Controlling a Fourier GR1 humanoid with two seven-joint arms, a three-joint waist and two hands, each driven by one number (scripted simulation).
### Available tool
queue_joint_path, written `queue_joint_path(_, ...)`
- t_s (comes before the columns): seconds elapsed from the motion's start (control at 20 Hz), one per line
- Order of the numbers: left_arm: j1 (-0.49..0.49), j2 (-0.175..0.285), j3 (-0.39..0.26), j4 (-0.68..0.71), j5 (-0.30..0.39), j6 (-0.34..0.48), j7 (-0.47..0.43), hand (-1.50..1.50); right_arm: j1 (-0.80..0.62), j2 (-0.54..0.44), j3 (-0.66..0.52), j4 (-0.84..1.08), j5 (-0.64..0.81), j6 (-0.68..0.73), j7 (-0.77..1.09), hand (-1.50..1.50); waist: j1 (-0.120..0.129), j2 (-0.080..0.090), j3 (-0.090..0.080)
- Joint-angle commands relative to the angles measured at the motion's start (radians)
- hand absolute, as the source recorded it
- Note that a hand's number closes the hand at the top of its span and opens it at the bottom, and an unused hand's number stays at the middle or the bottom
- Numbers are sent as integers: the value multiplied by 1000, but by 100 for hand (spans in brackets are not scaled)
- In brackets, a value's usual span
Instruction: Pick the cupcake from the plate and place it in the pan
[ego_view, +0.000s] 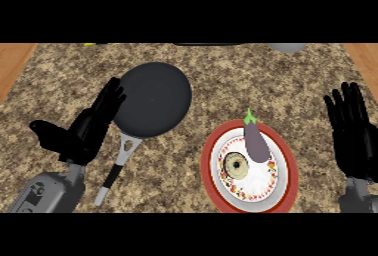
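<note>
Now the cupcake (236, 166) sits on the left part of the plate (289, 175), just beside a purple eggplant (256, 142) that lies across the plate's upper part. Neither hand touches it. The right hand (354, 135) shows near the view's right edge, past the plate, fingers straight and pointing up, holding nothing. The pan (153, 99) lies up and left of the plate, apart from it, its handle (118, 167) pointing toward the lower edge. The left hand (85, 127) stands released by the pan's left rim, fingers straight, thumb spread, well apart from the cupcake.
</note>
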Motion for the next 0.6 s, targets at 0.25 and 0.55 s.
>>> queue_joint_path(0.25, 103, 257, 127, 216, -162, 110, 109, 0, -133, 51, 154, -87, 202, -131, 3, -150, 48, -9, -28)
queue_joint_path(0.55, 161, 242, 129, 223, -141, 117, 111, 0, 99, 245, 1, -54, 343, -566, -145, 150, -27, -19, -25)
